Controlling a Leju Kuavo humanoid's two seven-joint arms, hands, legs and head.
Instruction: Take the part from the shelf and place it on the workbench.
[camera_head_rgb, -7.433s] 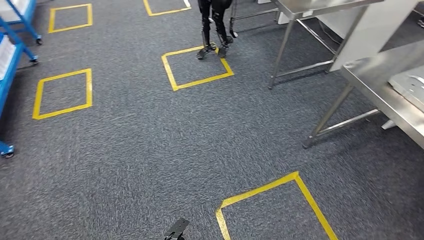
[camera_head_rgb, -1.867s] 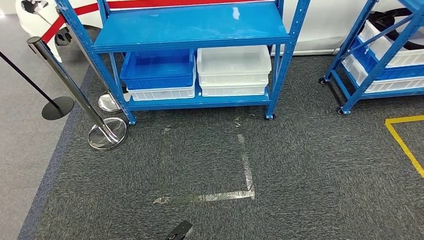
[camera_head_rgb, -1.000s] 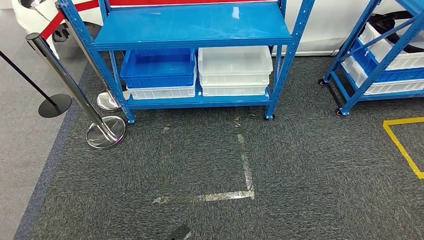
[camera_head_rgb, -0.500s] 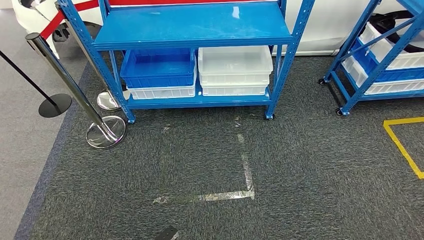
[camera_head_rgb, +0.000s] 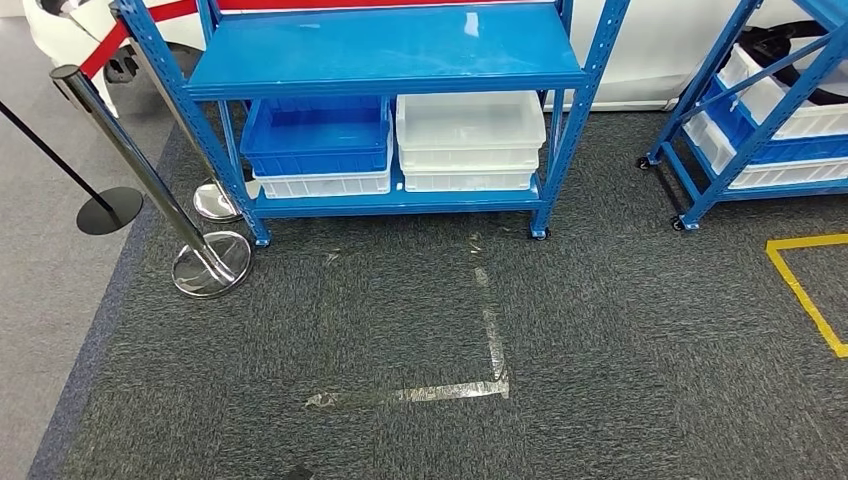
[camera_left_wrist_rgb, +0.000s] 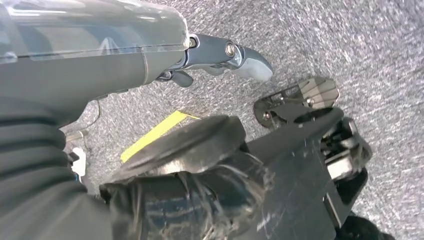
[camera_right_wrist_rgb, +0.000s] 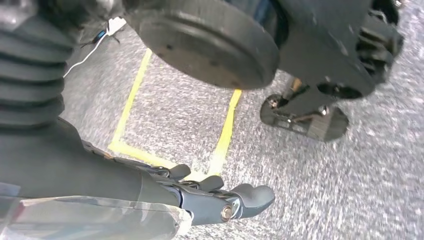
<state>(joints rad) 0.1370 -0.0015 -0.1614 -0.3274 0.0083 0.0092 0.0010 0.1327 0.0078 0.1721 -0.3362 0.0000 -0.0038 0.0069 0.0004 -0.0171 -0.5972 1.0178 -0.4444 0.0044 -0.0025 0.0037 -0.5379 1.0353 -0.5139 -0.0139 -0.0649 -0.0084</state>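
Our left hand (camera_left_wrist_rgb: 220, 55) and right hand (camera_right_wrist_rgb: 220, 200) hang over grey carpet (camera_head_rgb: 600, 330), fingers loosely extended and holding nothing. Well ahead of the fingers stands the blue shelf (camera_head_rgb: 385, 50); we cannot tell where the part is. We count two blue bins (camera_head_rgb: 315, 135), at least three white bins (camera_head_rgb: 470, 125), three stanchions (camera_head_rgb: 130, 150) left of the shelf, and a second shelf (camera_head_rgb: 760, 100) to the right.

The left robot hand (camera_left_wrist_rgb: 220, 55) has a thick grey thumb with a paler rounded tip and a round silver screw at its knuckle; darker fingers sit just behind it. Behind the hand comes a smooth grey cover under a clear glossy shell, then a dark ribbed sleeve. The right robot hand (camera_right_wrist_rgb: 220, 197) looks the same: grey thumb with a silver screw, dark fingers beside it, a clear shell over the grey cover, and black ribbing further back.
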